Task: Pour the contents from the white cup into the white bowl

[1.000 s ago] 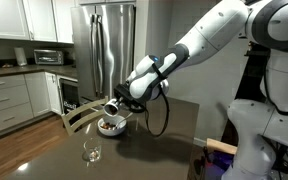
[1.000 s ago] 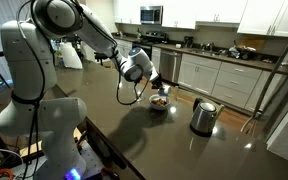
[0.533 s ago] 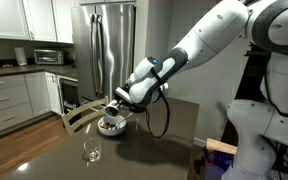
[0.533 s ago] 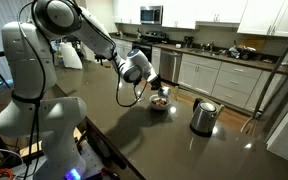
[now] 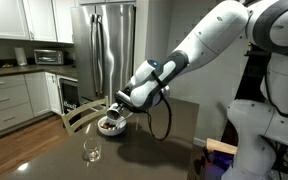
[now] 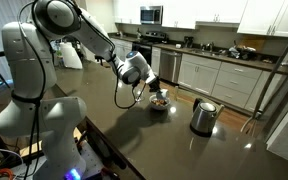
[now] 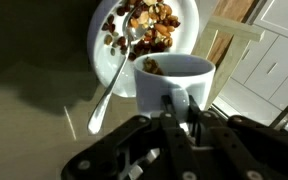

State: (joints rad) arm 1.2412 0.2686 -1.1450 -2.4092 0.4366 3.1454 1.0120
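One arm, one gripper [image 7: 181, 108]: its fingers pinch the handle of the one white cup [image 7: 174, 82], lower centre-right of the wrist view, jaws closed tight on it. The cup hangs just above the one white bowl [image 7: 102, 55], overlapping the bowl's lower-right rim in that view. In an exterior view the cup [image 5: 113, 104] sits centre frame, above the bowl [image 5: 110, 126], and looks tipped toward it. A few brown bits [image 7: 151, 66] lie at the cup's far lip; exact no. can't be told. The bowl holds a heap of brown nut-like pcs [image 7: 149, 25], too many and too blurred to count, plus one spoon [image 7: 110, 92] w/ its handle running out toward lower left. One clear glass [image 5: 92, 150] stands lower left of centre on the dark table [image 5: 34, 162], apart from the bowl. One steel kettle [image 6: 203, 116] stands right of centre, near the bowl [image 6: 159, 103] but not touching. One fridge [image 5: 106, 45] at the back, upper centre.
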